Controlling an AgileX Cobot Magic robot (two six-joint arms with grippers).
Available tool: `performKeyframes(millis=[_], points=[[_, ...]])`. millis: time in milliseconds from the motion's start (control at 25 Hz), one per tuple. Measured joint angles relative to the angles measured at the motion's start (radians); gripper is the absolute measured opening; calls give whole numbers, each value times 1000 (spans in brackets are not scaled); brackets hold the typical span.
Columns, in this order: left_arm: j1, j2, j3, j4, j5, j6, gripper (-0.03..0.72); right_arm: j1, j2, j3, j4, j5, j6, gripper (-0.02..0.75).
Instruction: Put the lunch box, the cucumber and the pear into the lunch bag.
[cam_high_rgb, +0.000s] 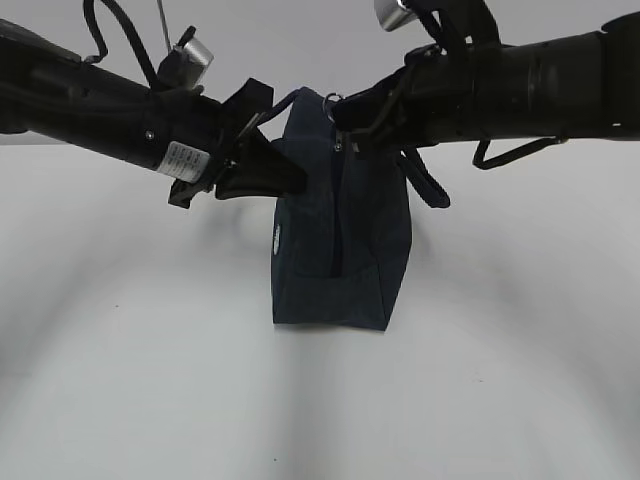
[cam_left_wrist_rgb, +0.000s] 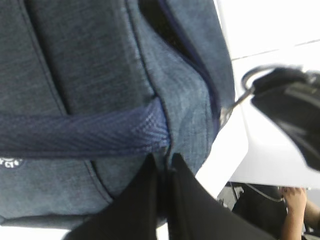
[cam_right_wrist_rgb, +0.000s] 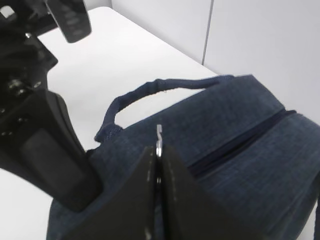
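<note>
Exterior view, lunch bag: the dark navy lunch bag (cam_high_rgb: 335, 235) is seen end-on, standing upright on the white table (cam_high_rgb: 150, 400), with a small white logo low on its left side.
Exterior view, left gripper: the left gripper (cam_high_rgb: 290, 175) is pressed against the bag's upper left side; the jaw gap is hidden by the dark body of the arm.
Exterior view, right gripper: the right gripper (cam_high_rgb: 345, 115) is set at the top of the bag, beside a metal ring (cam_high_rgb: 333, 98); a loop handle (cam_high_rgb: 425, 180) hangs down on the right, under the arm.
Left wrist view, left gripper: the fingers (cam_left_wrist_rgb: 140, 200) are brought together with only a thin line between them, and bag fabric is pinched just below a handle strap (cam_left_wrist_rgb: 85, 132).
Left wrist view, surroundings: the zipper line (cam_left_wrist_rgb: 192, 65) runs along the bag's top edge; the other gripper is seen at the right, at the ring. A person's arm (cam_left_wrist_rgb: 292, 210) is seen beyond the table edge.
Right wrist view, right gripper: the fingers (cam_right_wrist_rgb: 175, 190) are closed on a thin metal pull (cam_right_wrist_rgb: 159, 140) above the bag top.
Right wrist view, surroundings: one handle is arched over the fabric; the left arm's black body blocks the left side.
Lunch box, cucumber, pear: none can be made out in any view.
</note>
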Motion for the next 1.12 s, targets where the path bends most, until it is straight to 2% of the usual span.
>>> performKeyframes(millis=[280,480,640,920,1120], points=[[1,0,0,26,49,3,8,-58,26,-61,-34,47,19,-16],[1,0,0,39,80,4,8,-66,91,-131,-96,53,42,-16],[1,0,0,50,105,4,8,-74,175,-238,-142,63,90,-16],[1,0,0,57,136,6,8,-155,364,-469,-212,156,251,-16],[2,-2,0,64,144,6,8,-181,506,-642,-280,235,370,-16]])
